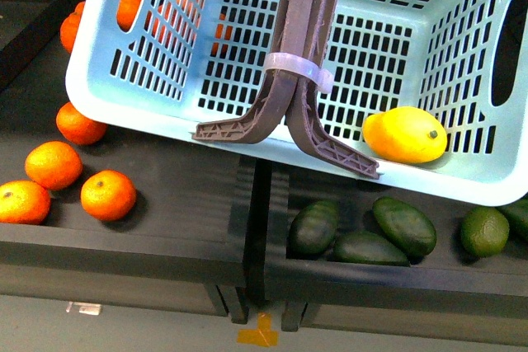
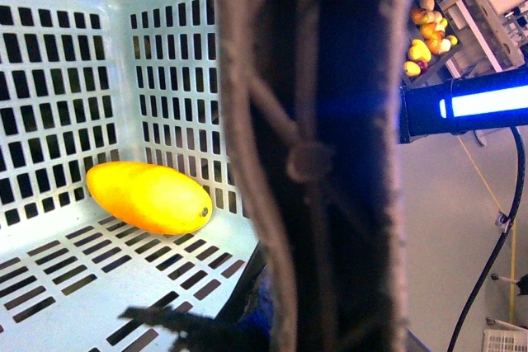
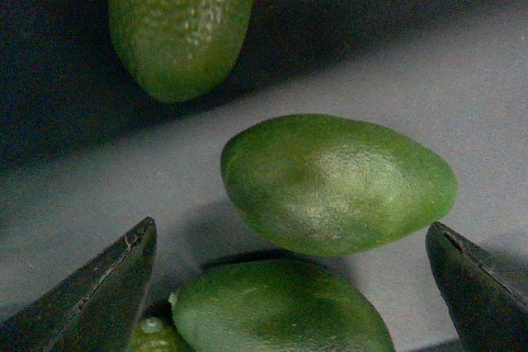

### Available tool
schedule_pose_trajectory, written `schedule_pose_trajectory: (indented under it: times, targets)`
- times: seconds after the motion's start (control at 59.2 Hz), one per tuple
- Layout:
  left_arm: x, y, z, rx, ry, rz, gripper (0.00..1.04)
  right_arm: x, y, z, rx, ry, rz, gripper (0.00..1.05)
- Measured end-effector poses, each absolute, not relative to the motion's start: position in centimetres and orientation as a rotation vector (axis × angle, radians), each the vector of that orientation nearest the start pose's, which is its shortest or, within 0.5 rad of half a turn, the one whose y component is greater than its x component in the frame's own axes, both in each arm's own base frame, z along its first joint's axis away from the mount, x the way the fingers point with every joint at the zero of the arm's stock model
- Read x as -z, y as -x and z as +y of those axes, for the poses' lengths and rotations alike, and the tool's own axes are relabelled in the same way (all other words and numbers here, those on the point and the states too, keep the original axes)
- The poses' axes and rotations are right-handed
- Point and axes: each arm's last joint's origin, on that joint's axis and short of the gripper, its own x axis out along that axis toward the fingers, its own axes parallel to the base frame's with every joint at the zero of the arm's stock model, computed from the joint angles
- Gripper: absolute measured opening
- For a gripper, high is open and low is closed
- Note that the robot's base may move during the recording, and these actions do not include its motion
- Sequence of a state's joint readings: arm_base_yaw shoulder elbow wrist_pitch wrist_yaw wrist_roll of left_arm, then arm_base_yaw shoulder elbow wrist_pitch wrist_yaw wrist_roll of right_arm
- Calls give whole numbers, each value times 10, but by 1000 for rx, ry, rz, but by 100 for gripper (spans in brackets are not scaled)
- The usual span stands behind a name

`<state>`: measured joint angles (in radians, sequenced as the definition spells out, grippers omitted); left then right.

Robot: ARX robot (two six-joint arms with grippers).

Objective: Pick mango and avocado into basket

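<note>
The teal basket (image 1: 148, 92) hangs tilted over the fruit trays, with its brown handles (image 1: 301, 47) tied by a pale band. My left gripper is shut on the handles (image 2: 322, 154), which fill the left wrist view and hide its fingers. The yellow mango (image 1: 404, 135) lies inside the basket on the slotted floor (image 2: 148, 197). Several dark green avocados (image 1: 404, 225) lie in the black tray below. My right gripper (image 3: 293, 286) is open and empty just above two avocados (image 3: 338, 183), its fingertips (image 3: 107, 286) apart on both sides of them. It does not show in the front view.
Several oranges (image 1: 107, 195) lie in the black tray (image 1: 165, 228) at the left, some behind the basket. A paler green avocado (image 1: 484, 231) lies at the right of the avocado tray. A third avocado (image 3: 181, 22) lies beyond the right gripper.
</note>
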<state>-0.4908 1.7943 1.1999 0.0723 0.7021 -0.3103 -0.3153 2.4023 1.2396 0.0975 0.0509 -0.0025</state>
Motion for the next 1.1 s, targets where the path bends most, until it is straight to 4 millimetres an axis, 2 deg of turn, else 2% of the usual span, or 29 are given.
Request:
schedule_pose_trajectory:
  times: [0.237,0.524,0.879,1.098]
  targets:
    - [-229,-338,-202,1075,325,728,4,8,-388,-137,258,-24,1074,96]
    - [-229,-338,-202,1073,324,728,4,18,-398,-138,201,-7,1073,96]
    - [-229,-338,-202,1073,324,728,4,30,-413,-150,182,11,1042,96]
    - [-229,-338,-202,1075,325,728,4,54,-413,-150,139,-9,1041,96]
